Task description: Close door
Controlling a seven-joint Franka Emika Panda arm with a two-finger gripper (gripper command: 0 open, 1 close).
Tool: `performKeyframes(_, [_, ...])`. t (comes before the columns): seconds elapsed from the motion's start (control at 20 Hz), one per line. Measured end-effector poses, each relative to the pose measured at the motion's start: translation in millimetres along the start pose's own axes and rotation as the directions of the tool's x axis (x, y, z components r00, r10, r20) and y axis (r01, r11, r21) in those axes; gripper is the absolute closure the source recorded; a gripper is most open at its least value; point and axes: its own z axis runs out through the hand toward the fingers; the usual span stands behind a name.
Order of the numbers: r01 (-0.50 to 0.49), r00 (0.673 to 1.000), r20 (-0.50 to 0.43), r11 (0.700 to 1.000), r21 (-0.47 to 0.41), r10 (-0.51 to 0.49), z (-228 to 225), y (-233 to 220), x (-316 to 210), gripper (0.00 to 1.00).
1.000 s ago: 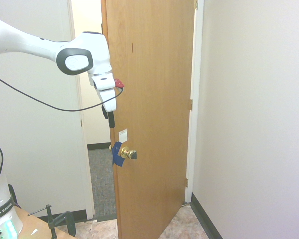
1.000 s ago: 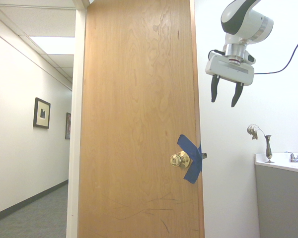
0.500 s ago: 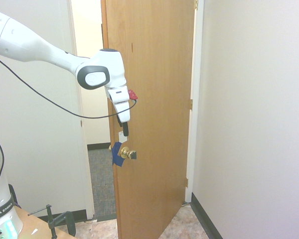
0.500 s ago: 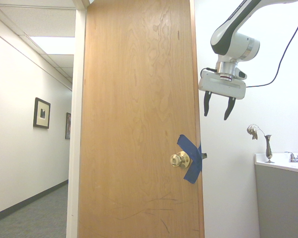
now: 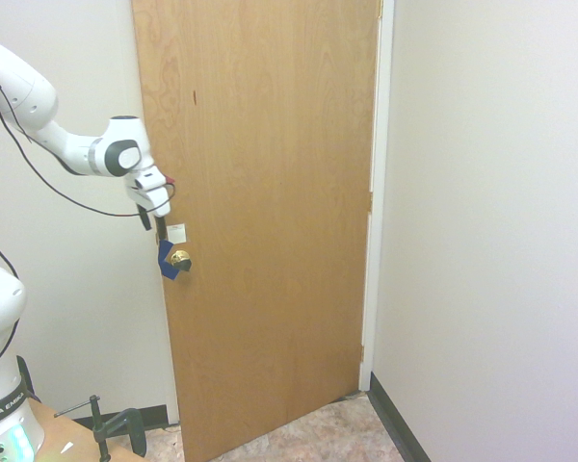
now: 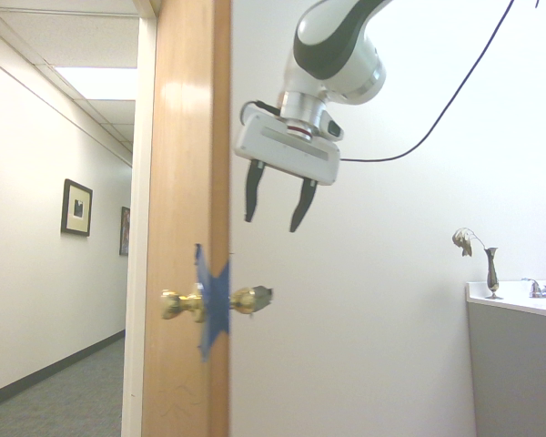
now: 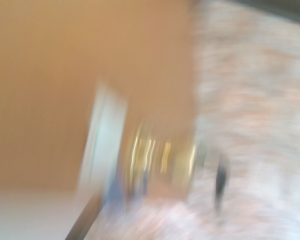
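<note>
The light-brown wooden door [image 5: 270, 212] fills almost the whole doorway in the first exterior view, hinged on the right. In the second exterior view the door [image 6: 187, 182] shows nearly edge-on. Its brass knob [image 5: 179, 258] sits near the free left edge, over a blue tape patch [image 5: 165, 264] and below a small white sticker [image 5: 176, 233]. My gripper [image 5: 159, 223] hangs right by that edge, just above the knob [image 6: 253, 295]. The gripper [image 6: 275, 205] is open, fingers pointing down, with nothing between them. The wrist view is blurred: wood, sticker [image 7: 102, 140] and knob [image 7: 160, 160].
A white wall [image 5: 491, 212] runs close along the right of the door, with a dark baseboard [image 5: 395, 428]. Beyond the door a hallway [image 6: 55, 273] with framed pictures shows. A counter [image 6: 514, 346] with a small vase stands at the right.
The door has swung part of the way toward closed but still stands well open. My gripper went with its free edge, moving left and lower, to just above the knob.
</note>
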Motion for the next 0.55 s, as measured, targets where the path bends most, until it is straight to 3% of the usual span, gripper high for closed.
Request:
performKeyframes(0.05, [0.059,0.998,0.007,0.998,0.008,-0.059,-2.6,-11.7,-40.0,0.00])
performKeyframes(0.15, [0.101,0.995,0.014,0.995,0.007,-0.101,-5.1,-15.2,-62.7,0.00])
performKeyframes(0.35, [0.040,0.999,-0.009,0.999,-0.034,-0.041,-17.2,18.6,7.2,0.00])
performKeyframes(0.55, [-0.058,0.997,-0.047,0.997,-0.057,0.056,-56.0,86.1,75.7,0.00])
